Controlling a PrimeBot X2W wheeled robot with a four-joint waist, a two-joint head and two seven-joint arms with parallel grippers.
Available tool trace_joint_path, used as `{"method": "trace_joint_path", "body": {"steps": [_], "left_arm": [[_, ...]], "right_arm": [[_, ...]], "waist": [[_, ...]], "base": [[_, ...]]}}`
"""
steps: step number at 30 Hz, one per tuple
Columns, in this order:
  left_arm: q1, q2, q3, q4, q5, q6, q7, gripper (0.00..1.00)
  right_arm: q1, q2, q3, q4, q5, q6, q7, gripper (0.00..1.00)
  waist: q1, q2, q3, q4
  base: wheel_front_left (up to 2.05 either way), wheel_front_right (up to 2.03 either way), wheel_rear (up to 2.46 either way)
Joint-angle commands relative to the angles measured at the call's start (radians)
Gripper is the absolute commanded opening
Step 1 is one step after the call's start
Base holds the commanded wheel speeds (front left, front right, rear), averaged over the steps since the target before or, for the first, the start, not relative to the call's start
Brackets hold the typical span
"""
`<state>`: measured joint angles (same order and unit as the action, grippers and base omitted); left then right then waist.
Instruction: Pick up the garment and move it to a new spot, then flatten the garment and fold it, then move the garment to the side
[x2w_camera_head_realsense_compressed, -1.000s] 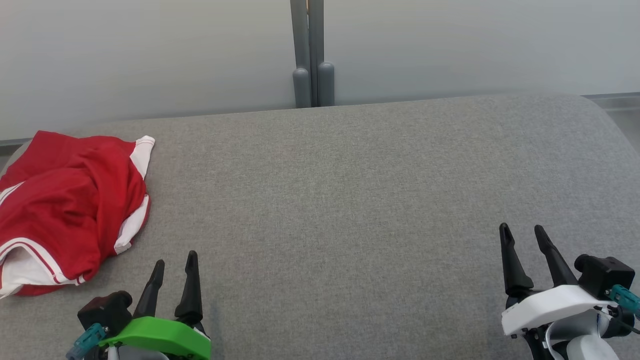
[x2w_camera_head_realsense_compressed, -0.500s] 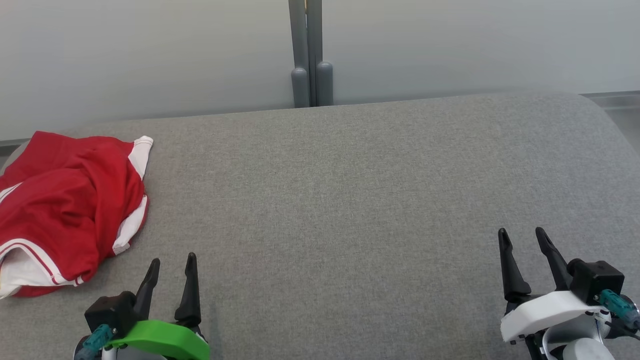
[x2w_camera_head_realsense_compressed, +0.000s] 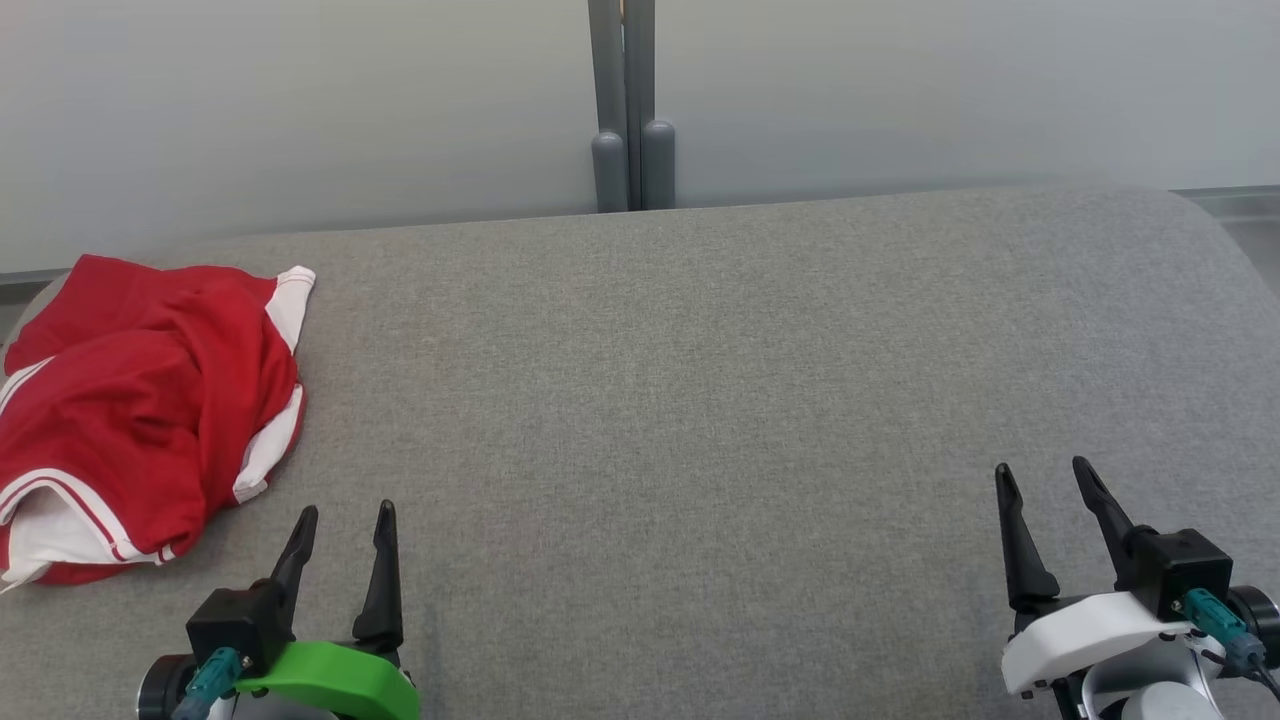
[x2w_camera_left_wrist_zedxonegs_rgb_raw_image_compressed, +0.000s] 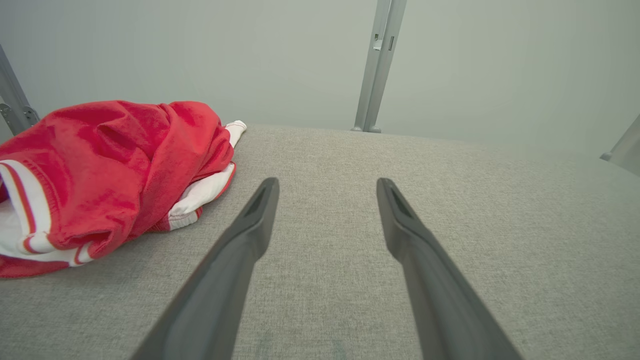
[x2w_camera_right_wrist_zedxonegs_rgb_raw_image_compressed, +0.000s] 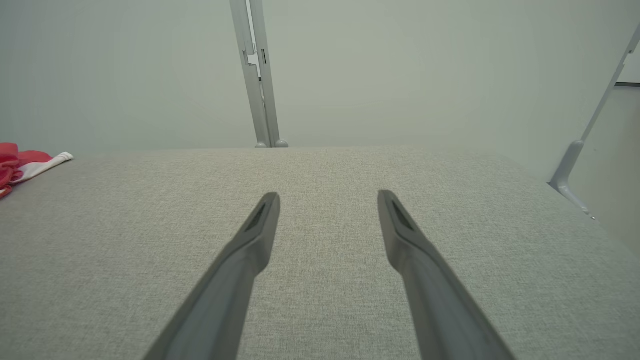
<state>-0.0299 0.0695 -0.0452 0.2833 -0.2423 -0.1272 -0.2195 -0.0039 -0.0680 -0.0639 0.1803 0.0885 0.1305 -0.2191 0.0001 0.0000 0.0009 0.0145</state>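
Desk (x2w_camera_head_realsense_compressed: 700, 400) bare across middle and right, free passage there. Red garment (x2w_camera_head_realsense_compressed: 140, 400) heaped at far left, just ahead-left of left gripper (x2w_camera_head_realsense_compressed: 346, 508). Grey post (x2w_camera_head_realsense_compressed: 632, 150) and wall (x2w_camera_head_realsense_compressed: 900, 90) block the back. Slanted rail (x2w_camera_right_wrist_zedxonegs_rgb_raw_image_compressed: 590, 140) off right edge.

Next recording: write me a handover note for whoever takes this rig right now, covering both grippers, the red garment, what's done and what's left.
left gripper: open, empty, near left of the grey fabric surface, beside the garment but apart from it.
right gripper: open, empty, near right of the surface.
red garment: white-trimmed, lying in a crumpled heap at the surface's left edge.
Done: nothing that shows; the garment is not yet picked up.
Left: pick it up, move it, flatten, fold, set aside.
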Motion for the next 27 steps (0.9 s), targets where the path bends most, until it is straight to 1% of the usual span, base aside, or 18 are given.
{"method": "trace_joint_path", "body": {"steps": [1, 18, 23, 27], "left_arm": [[-0.008, 0.003, 0.001, -0.005, 0.02, -0.002, -0.008, 1.0], [0.015, -0.002, 0.005, 0.022, 0.116, -0.004, -0.04, 1.0], [0.012, 0.0, -0.006, 0.047, 0.124, -0.004, -0.048, 1.0], [0.006, 0.001, -0.005, 0.052, 0.102, -0.004, -0.047, 1.0]], "right_arm": [[0.008, 0.001, -0.002, -0.002, -0.023, 0.0, -0.008, 1.0], [0.035, 0.011, -0.001, 0.005, -0.15, 0.0, -0.042, 1.0], [0.043, 0.012, 0.0, 0.009, -0.172, 0.0, -0.05, 1.0], [0.042, 0.013, -0.002, 0.01, -0.16, 0.0, -0.048, 1.0]], "waist": [[-0.0001, 0.0, -0.001, 0.001], [-0.0001, 0.0, -0.018, 0.0], [-0.0001, 0.0, -0.021, -0.001], [-0.0001, 0.0, -0.02, 0.002]], "base": [[0.0, 0.0, 0.0], [0.0, 0.0, 0.0], [0.0, 0.0, 0.0], [0.0, 0.0, 0.0]]}}
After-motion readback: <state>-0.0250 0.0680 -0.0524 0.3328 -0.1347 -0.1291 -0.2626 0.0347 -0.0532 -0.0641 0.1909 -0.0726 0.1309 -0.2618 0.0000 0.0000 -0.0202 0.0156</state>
